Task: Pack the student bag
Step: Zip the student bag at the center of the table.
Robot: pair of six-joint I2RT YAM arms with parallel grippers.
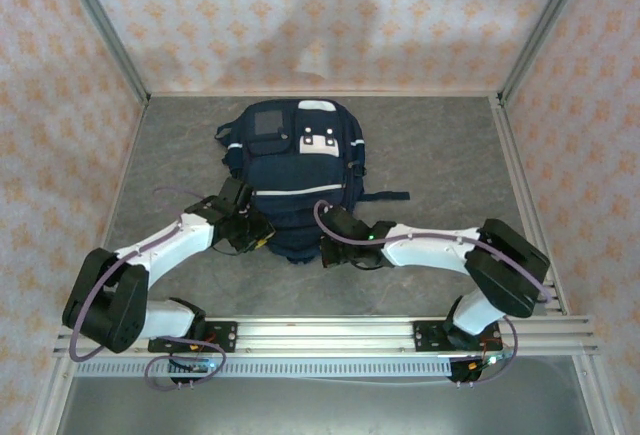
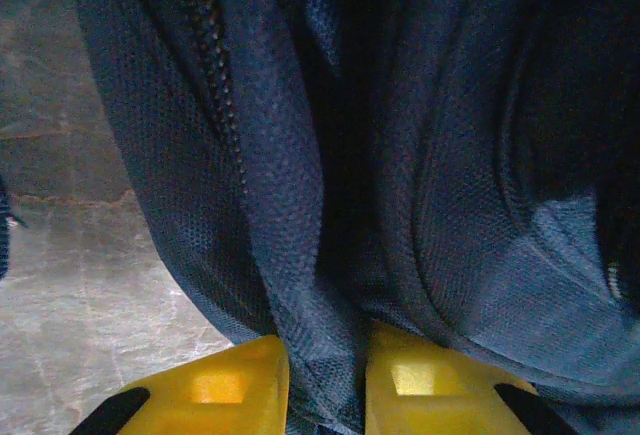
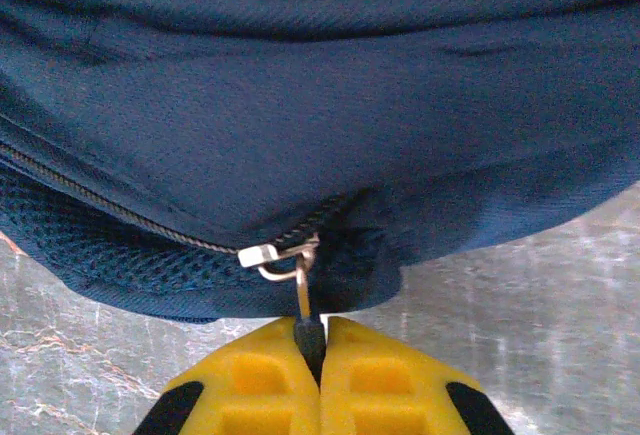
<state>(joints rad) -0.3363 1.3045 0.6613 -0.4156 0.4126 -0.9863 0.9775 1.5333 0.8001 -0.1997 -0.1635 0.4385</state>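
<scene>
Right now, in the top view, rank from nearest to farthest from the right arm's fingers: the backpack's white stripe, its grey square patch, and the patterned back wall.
From the right arm's fingers, pinching the metal zipper pull at the near edge of the navy-blue fabric backpack:
1. White stripe, across the bag's middle.
2. Grey square patch, far-left corner.
3. Orange-patterned back wall, behind it.

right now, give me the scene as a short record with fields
bag: student bag lying flat on the table
left arm: left gripper pinching a fold of the bag's fabric
right arm: right gripper shut on the zipper pull
where: both grippers at the bag's near edge
</scene>
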